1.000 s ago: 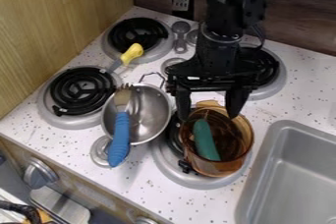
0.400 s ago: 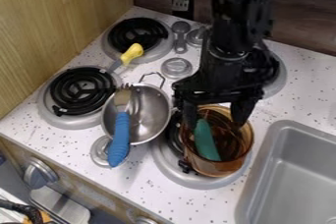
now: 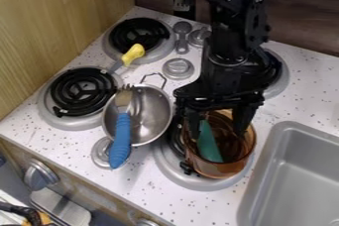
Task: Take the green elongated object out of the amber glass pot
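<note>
My gripper (image 3: 217, 132) is open and hangs over the amber see-through pot (image 3: 223, 169), its two fingertips dipping inside the rim. Inside the pot a green object (image 3: 208, 144) leans on a slant, close to the finger nearer the pan and between the two, with neither finger clearly closed on it. The pot rests on the front right burner (image 3: 180, 174). To its left is a metal pan (image 3: 156, 116), where a fork with a blue handle (image 3: 121, 138) lies across the near rim.
A yellow-handled utensil (image 3: 133, 54) lies between the two left burners (image 3: 81, 91). Metal lids (image 3: 178, 68) and a spoon-like tool (image 3: 182, 36) are behind the pan. A grey sink (image 3: 295, 175) is at the right, with wood walls behind and at left.
My gripper has come down from above the pot's back rim to inside its opening, with the fingers still just as far apart. The pot, pan and utensils have stayed put.
</note>
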You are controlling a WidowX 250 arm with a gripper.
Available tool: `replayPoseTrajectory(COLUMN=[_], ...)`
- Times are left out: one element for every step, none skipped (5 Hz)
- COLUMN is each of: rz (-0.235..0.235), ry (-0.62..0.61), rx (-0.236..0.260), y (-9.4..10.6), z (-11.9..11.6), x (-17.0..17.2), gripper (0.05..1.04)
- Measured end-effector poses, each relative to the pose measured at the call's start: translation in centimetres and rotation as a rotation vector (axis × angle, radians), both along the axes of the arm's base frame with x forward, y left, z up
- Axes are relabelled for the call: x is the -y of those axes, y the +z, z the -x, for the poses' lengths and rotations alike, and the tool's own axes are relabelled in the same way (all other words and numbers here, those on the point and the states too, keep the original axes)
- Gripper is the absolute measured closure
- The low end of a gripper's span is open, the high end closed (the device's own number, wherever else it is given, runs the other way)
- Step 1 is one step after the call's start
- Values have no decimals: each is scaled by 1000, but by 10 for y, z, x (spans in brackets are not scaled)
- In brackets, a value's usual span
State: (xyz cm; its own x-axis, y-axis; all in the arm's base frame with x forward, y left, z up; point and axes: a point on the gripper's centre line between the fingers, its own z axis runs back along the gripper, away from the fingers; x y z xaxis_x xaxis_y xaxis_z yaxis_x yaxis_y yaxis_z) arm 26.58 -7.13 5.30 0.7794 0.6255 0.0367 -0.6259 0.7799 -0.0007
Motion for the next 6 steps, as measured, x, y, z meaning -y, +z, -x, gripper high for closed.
replayPoseTrajectory(rz=[22, 32, 37, 43, 48, 54], ry=[10, 4, 11, 20, 24, 29], rx=[-14, 0, 18, 37, 49, 63], y=[-8, -13, -19, -22, -28, -31], z=[1, 3, 3, 3, 5, 4], x=[0, 0, 0, 0, 0, 1], gripper=[84, 84, 84, 132, 402, 643])
